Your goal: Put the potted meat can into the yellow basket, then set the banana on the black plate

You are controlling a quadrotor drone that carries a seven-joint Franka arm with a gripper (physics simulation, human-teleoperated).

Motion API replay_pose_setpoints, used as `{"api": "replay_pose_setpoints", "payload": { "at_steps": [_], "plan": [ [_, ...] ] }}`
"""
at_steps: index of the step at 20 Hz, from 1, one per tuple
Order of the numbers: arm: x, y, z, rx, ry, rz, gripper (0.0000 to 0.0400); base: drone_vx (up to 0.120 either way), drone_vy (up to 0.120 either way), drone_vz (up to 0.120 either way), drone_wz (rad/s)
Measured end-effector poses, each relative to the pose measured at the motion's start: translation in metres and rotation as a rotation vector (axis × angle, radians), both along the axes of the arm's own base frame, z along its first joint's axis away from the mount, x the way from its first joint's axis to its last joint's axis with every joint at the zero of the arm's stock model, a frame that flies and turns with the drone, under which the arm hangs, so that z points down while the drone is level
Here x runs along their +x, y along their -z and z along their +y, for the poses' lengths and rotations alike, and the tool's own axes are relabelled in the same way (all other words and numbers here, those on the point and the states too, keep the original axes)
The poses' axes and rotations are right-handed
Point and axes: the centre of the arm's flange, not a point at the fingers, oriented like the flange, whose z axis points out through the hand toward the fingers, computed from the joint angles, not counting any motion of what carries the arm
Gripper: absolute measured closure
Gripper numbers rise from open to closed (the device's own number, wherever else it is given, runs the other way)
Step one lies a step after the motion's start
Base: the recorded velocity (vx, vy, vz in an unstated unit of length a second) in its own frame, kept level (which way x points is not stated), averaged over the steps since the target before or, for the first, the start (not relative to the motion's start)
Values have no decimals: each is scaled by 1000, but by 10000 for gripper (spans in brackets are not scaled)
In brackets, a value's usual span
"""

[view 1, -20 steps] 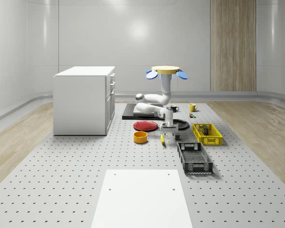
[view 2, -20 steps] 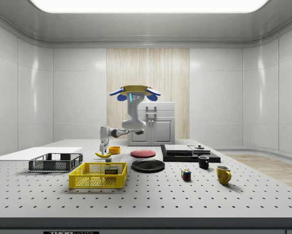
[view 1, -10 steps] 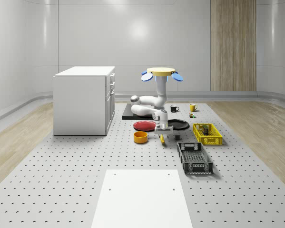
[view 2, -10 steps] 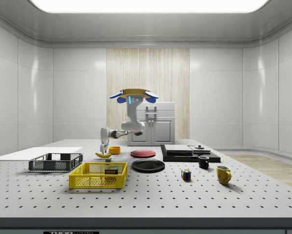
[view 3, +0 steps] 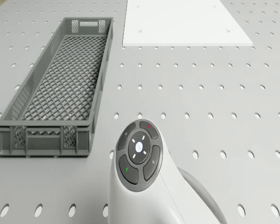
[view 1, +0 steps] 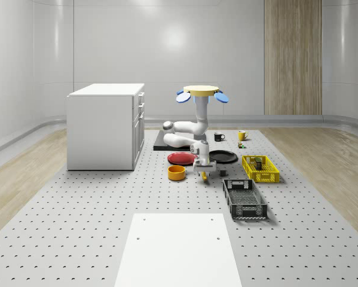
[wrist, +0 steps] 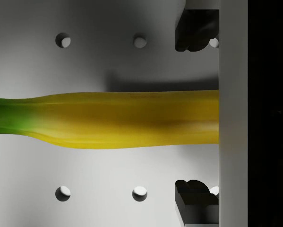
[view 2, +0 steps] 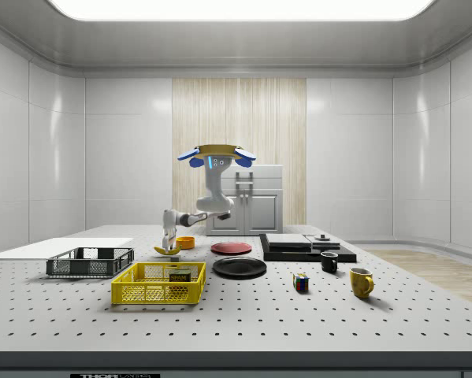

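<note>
Banana (wrist: 122, 118) is cut off at the wrist view's edges, seemingly unclamped between spread fingertips (wrist: 195, 30); the drone (view 1: 203, 92) hovers over the table (view 1: 77, 239), arm bent downward.

Yellow banana (wrist: 122, 118) with a green stem end, over my white tabletop (wrist: 98, 189) dotted with holes; grey mesh crate (view 3: 60, 88).

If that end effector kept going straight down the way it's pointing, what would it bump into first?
Most likely the banana, which lies on the table right between the open fingers of the end effector. The drone hovers above it.
</note>
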Motion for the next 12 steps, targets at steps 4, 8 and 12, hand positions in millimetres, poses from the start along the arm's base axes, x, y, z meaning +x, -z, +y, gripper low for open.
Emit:
{"api": "replay_pose_setpoints", "payload": {
  "at_steps": [4, 8, 12],
  "plan": [
    [0, -10, 0, 0, 0, 0, 0, 0, 0, 0, 0],
    [0, -15, 0, 0, 0, 0, 121, 0, 0, 0, 0],
    [0, -17, 0, 0, 0, 0, 200, 0, 0, 0, 0]
  ]
}}
